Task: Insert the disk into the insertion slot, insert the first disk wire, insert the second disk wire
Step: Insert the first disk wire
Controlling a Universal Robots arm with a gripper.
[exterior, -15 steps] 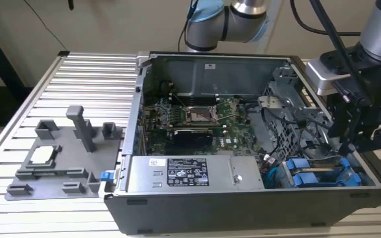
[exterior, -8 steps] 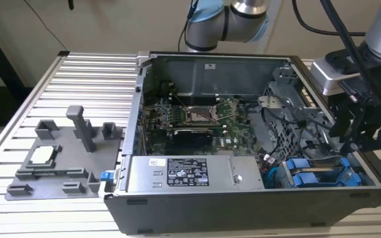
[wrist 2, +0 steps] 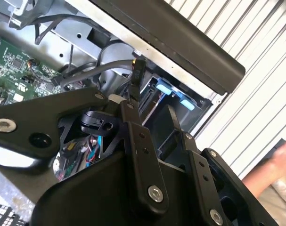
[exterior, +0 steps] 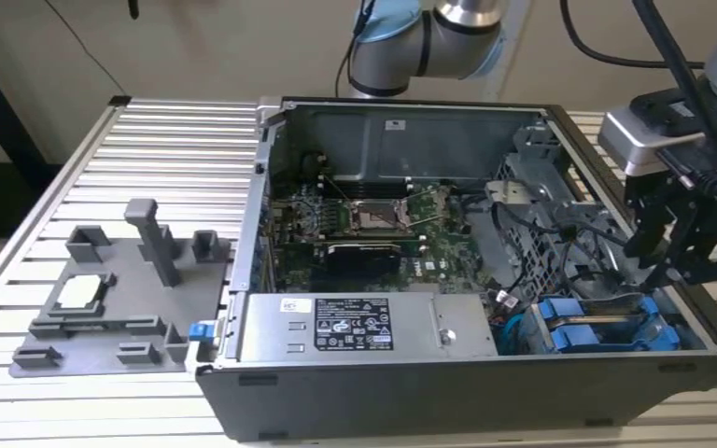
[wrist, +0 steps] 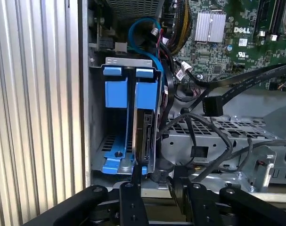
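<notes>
The disk (wrist: 145,136) stands edge-on in its blue carrier (wrist: 146,96), seated in the grey metal insertion slot (wrist: 96,122) at the corner of the black case. In the exterior view the blue carriers (exterior: 589,334) sit low in the case on that view's right. My gripper (wrist: 158,173) hovers just off the disk's end, open, with nothing between its fingers. A black flat wire ends in a loose connector (wrist: 211,106) beside the cage, and that connector (wrist 2: 138,70) hangs just past one fingertip. In the exterior view the gripper (exterior: 670,257) hangs above the case's wall on that view's right.
A blue cable (wrist: 150,42) loops over the cage toward the green motherboard (exterior: 372,219). The grey labelled power-supply box (exterior: 358,327) fills the case front. A grey fixture (exterior: 122,289) lies on the slatted table. A person's hand (wrist 2: 279,160) is beside the case.
</notes>
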